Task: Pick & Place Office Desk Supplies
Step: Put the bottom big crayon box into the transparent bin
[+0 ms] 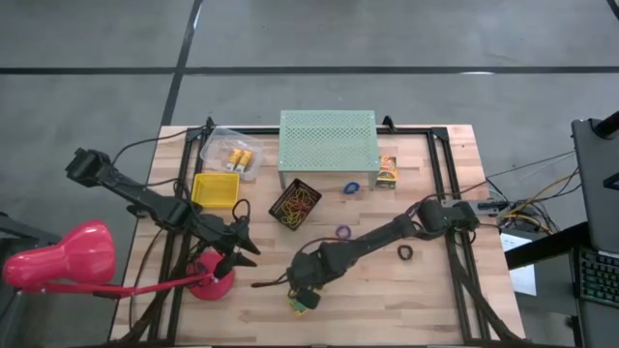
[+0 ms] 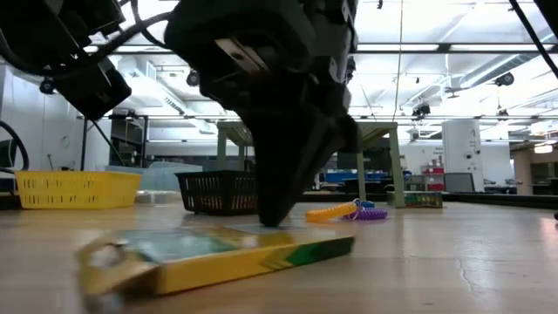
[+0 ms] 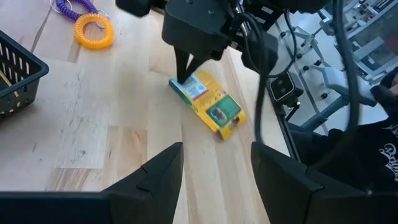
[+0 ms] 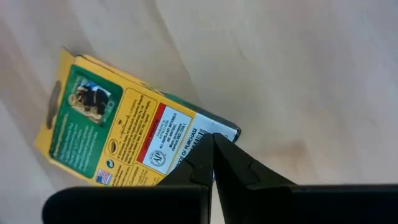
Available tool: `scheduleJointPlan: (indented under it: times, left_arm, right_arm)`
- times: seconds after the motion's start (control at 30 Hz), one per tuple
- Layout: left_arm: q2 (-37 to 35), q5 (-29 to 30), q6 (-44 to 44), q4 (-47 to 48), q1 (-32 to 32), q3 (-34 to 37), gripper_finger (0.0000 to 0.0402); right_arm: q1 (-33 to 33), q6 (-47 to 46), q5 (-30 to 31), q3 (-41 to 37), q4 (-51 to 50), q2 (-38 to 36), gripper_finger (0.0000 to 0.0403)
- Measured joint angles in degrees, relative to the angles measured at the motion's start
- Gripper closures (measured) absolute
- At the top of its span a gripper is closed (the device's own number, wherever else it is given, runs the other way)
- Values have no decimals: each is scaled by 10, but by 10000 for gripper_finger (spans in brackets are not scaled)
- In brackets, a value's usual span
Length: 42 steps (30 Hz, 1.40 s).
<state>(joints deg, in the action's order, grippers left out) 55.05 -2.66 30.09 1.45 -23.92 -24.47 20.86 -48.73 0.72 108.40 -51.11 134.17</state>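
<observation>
From above, my wooden worktop (image 1: 406, 300) carries a mint-green perforated stand (image 1: 327, 138) at the back and a pink desk lamp (image 1: 60, 257) at my left edge; the level view across the surface shows the stand but not the lamp, with the containers as low shapes in the distance.

My right gripper (image 1: 303, 290) is down at the front of the worktop, and its own wrist camera shows the detail: the jaws are pressed together with nothing pinched, their tips resting on the barcode end of a flat yellow crayon box (image 4: 134, 140) that lies label-up on the wood. My left gripper (image 1: 235, 253) hangs near the lamp's base with jaws spread and empty; its wrist camera looks across at the right gripper (image 3: 186, 37) standing on that box (image 3: 208, 106), with an orange coil ring (image 3: 94, 31) and a purple one (image 3: 73, 7) beyond.

Containers next: a clear plastic tub (image 1: 232, 153) holds small yellow-orange boxes; a yellow basket (image 1: 216, 189) sits beside it, its contents impossible to make out; a black mesh basket (image 1: 295, 203) holds coloured rubber bands. A small printed box (image 1: 387, 172) stands by the stand, with a blue ring (image 1: 352, 188) and a black ring (image 1: 405, 252) loose on the wood.
</observation>
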Motion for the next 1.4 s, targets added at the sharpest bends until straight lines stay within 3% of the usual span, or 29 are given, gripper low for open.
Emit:
scheduleJointPlan:
  times: [0.17, 0.4, 0.63, 1.4]
  left_arm:
    - [0, 0, 0, 0, 0, 0, 208]
    - [0, 0, 0, 0, 0, 0, 208]
    - [0, 0, 0, 0, 0, 0, 208]
    - [0, 0, 0, 0, 0, 0, 208]
  right_arm:
    - [9, 27, 74, 41, -26, 6, 394]
    - [23, 100, 69, 89, -9, 3, 394]
    - [33, 117, 65, 99, 6, 3, 394]
    - [17, 132, -68, -26, 237, 3, 394]
